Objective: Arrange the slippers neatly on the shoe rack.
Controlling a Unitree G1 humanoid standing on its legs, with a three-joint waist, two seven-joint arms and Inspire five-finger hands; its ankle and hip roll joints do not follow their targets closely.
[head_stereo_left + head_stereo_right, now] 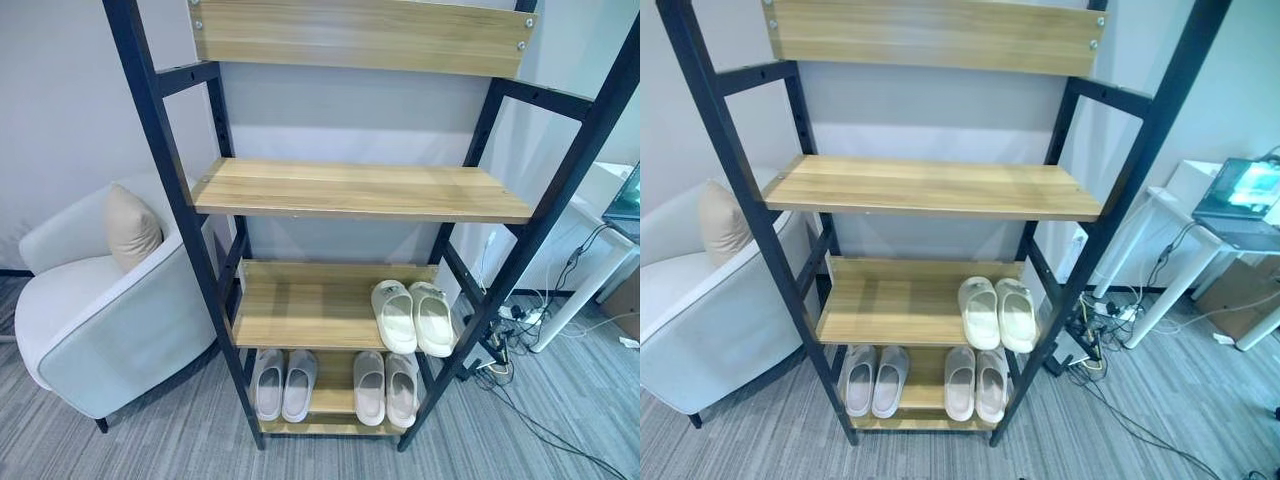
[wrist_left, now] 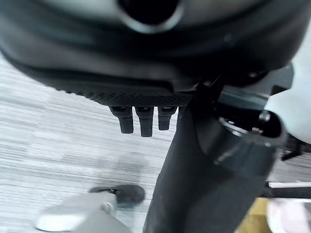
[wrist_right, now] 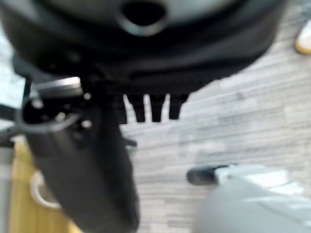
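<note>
A tall shoe rack (image 1: 350, 190) with a black frame and wooden shelves stands before me. On its second-lowest shelf, at the right end, a cream pair of slippers (image 1: 412, 316) lies side by side. The bottom shelf holds a light grey pair (image 1: 284, 384) on the left and a beige pair (image 1: 386, 388) on the right. The two upper shelves are bare. My left hand (image 2: 141, 121) hangs over the grey carpet, fingers straight and holding nothing. My right hand (image 3: 150, 109) hangs the same way, open and holding nothing.
A white armchair (image 1: 100, 310) with a beige cushion (image 1: 130, 228) stands close to the rack's left side. To the right is a white table (image 1: 1185, 245) bearing a laptop (image 1: 1240, 195). Cables and a power strip (image 1: 505, 330) lie on the carpet by the rack's right leg.
</note>
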